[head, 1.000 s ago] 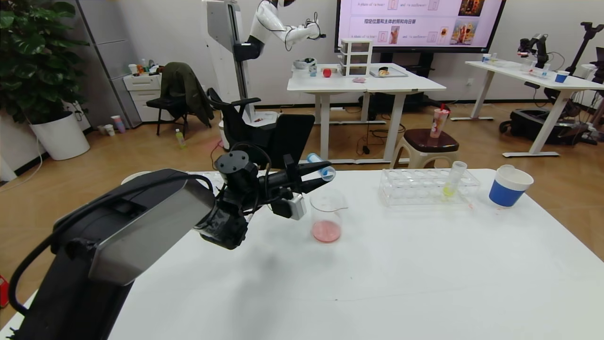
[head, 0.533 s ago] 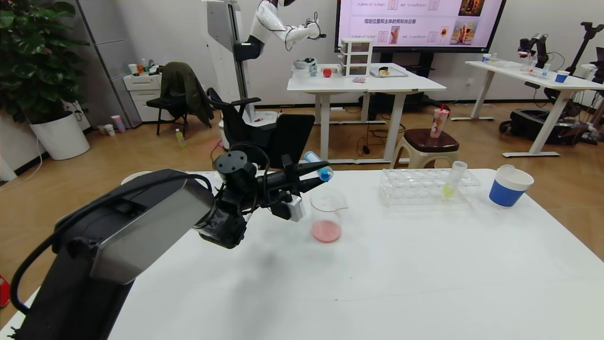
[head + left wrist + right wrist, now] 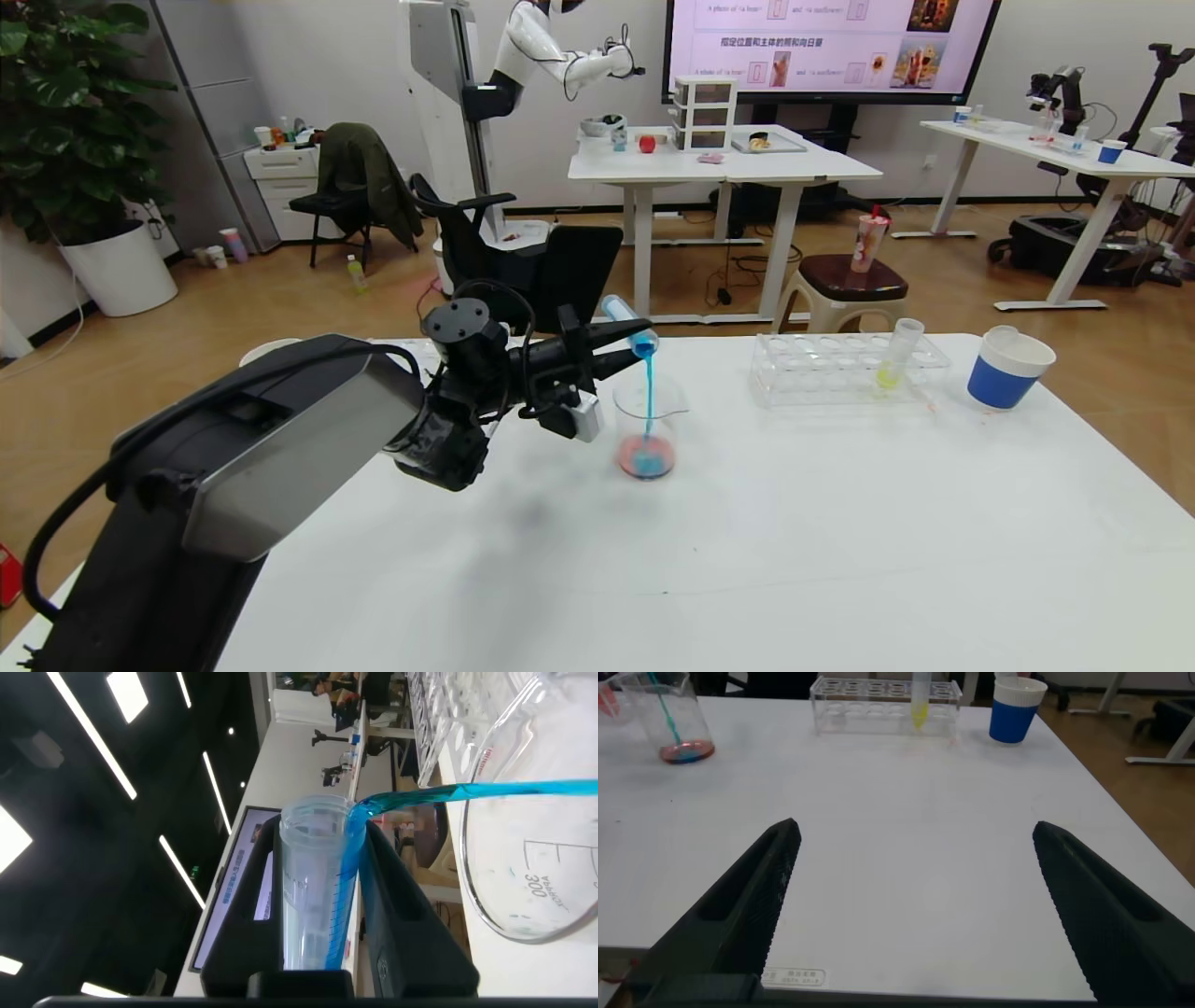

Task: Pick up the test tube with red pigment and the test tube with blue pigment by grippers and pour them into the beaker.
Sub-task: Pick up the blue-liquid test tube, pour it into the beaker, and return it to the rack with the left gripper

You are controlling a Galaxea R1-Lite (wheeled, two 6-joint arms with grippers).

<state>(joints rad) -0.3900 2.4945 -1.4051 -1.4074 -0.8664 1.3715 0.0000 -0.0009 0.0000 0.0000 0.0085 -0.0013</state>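
Head view showed you the left pincer (image 3: 624, 338) clamped on the test tube with blue pigment (image 3: 627, 324), tipped above the beaker (image 3: 647, 425) on the counter (image 3: 794, 523). You saw a blue stream falling into red liquid there. Your right pincer (image 3: 910, 905) hung over bare counter, fingers spread wide.

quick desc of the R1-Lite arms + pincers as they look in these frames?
Left arm: bulky black shell with a grey panel, black wrist with looped black cables and a small white box. Left pincer: two slim black tapered fingers. Right pincer: two wide black wedge-shaped fingers with ribbed inner edges.
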